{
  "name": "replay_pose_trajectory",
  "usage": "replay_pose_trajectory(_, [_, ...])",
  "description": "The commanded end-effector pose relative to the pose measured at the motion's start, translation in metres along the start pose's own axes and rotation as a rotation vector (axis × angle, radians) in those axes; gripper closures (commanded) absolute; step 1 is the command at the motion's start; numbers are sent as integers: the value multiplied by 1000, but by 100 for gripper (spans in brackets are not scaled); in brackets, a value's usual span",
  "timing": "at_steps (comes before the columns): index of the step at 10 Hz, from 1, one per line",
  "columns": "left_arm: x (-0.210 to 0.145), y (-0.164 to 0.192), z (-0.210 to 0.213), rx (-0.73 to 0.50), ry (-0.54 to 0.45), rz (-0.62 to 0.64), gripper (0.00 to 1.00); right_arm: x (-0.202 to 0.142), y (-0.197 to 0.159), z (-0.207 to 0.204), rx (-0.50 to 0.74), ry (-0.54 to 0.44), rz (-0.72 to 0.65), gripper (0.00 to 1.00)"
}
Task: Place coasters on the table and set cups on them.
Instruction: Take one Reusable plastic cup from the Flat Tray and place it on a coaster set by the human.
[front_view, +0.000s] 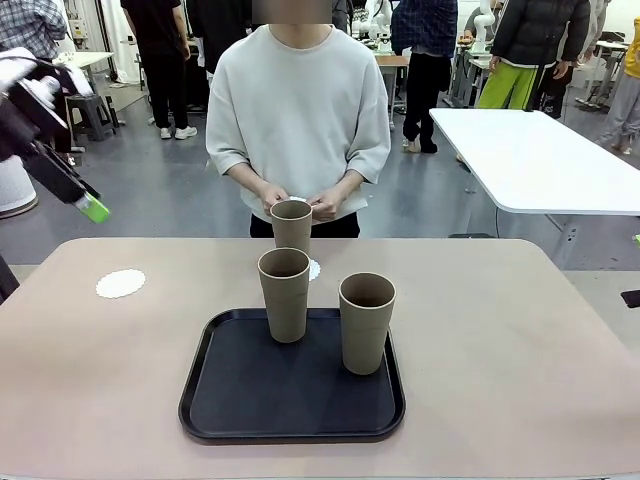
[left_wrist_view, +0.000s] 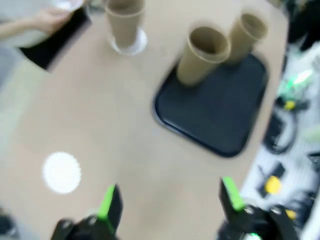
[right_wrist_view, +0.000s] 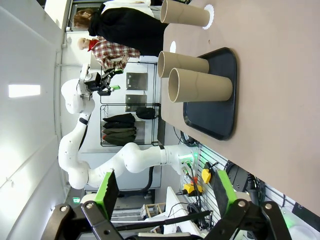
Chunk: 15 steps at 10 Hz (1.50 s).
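One tan cup (front_view: 291, 225) stands on a white lacy coaster (front_view: 314, 269) at the far middle of the beige table (front_view: 500, 340). Just behind it the person's hands (front_view: 325, 207) hold something small and white. Two more cups (front_view: 285, 293) (front_view: 366, 322) stand on the black tray (front_view: 290, 400). A bare coaster (front_view: 120, 283) lies at the table's left. My left gripper (front_view: 92, 207) hangs high over the left edge; its wrist view shows it open (left_wrist_view: 170, 200) above that coaster (left_wrist_view: 62, 171). My right gripper (right_wrist_view: 165, 192) is open and holds nothing, off the table's side, facing the cups (right_wrist_view: 200, 85).
A white table (front_view: 540, 160) stands at the back right, with people walking beyond it. The tray (left_wrist_view: 220, 115) takes up the near middle of the table. Bare tabletop lies to the tray's left and right.
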<state>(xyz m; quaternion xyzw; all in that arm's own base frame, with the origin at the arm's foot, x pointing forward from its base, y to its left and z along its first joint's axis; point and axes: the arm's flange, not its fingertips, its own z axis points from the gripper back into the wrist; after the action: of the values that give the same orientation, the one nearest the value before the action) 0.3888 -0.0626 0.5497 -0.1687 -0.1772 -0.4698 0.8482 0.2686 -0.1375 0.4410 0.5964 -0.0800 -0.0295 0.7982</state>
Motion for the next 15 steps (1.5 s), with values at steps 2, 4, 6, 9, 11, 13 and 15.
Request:
replay_pose_trajectory(2, [14, -38, -50, 99, 61, -227, 0, 0, 0, 0, 8, -4, 0, 0])
replay_pose_trajectory(4, [34, -50, -97, 133, 102, -347, 0, 0, 0, 0, 8, -4, 0, 0])
replay_pose_trajectory(6, [56, -51, -139, 168, 157, -397, 0, 0, 0, 0, 8, -4, 0, 0])
replay_pose_trajectory(9, [67, -37, -162, 87, 153, -372, 0, 0, 0, 0, 8, -4, 0, 0])
replay_pose_trajectory(11, [61, -42, -171, 124, 170, -407, 0, 0, 0, 0, 8, -4, 0, 0])
replay_pose_trajectory(13, [61, -42, -171, 124, 170, -407, 0, 0, 0, 0, 8, -4, 0, 0])
replay_pose_trajectory(15, [61, -42, -171, 124, 170, -407, 0, 0, 0, 0, 8, -4, 0, 0])
